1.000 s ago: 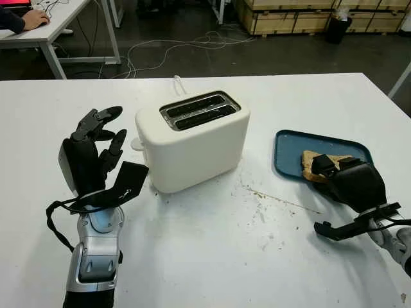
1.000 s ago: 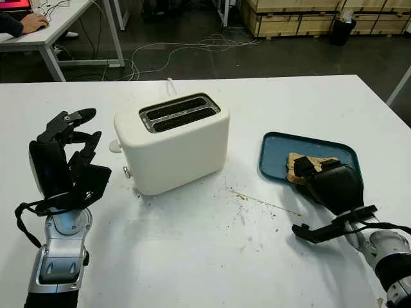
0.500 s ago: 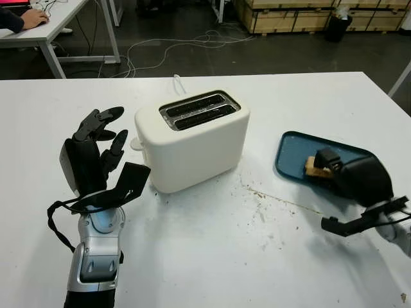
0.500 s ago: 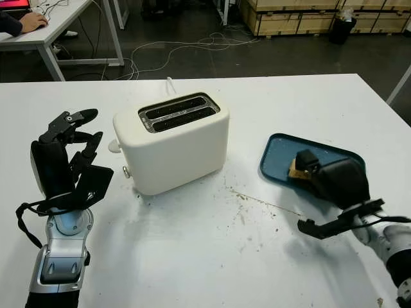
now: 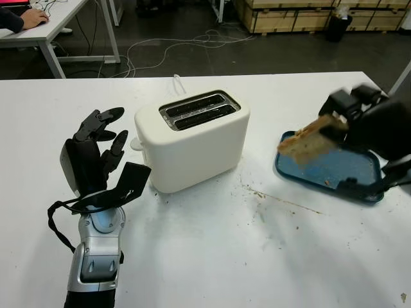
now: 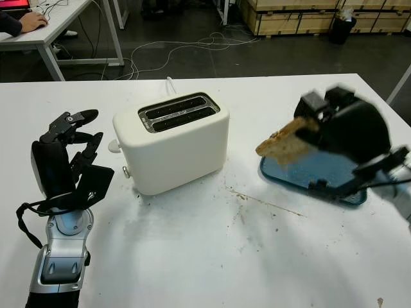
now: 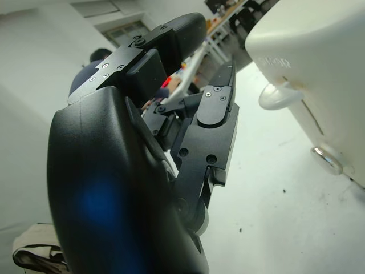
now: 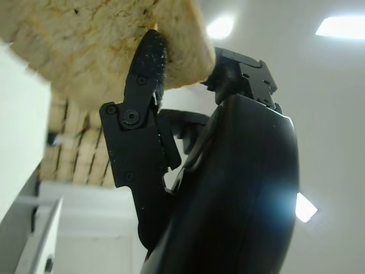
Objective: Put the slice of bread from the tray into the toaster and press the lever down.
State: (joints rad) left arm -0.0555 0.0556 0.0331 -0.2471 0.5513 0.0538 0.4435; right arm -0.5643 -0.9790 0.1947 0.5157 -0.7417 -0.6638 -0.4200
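Head stereo pair looks forward and down on bench (image 5: 212, 256), sharing toaster (image 5: 192, 138). Wrist cameras sit close behind left hand (image 7: 131, 188) and right hand (image 8: 228, 188).

toaster (image 5: 192, 138): smooth cream plastic, metal slot rim | bread (image 5: 307, 140): showing rough, porous crumb | tray (image 5: 340, 173): looking smooth blue plastic

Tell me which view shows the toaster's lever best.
The left wrist view: the lever sticks out from the toaster end wall, close up beside the left hand. The left eye view shows it as a small knob just clear of that hand; the right eye view shows it clear of that hand.
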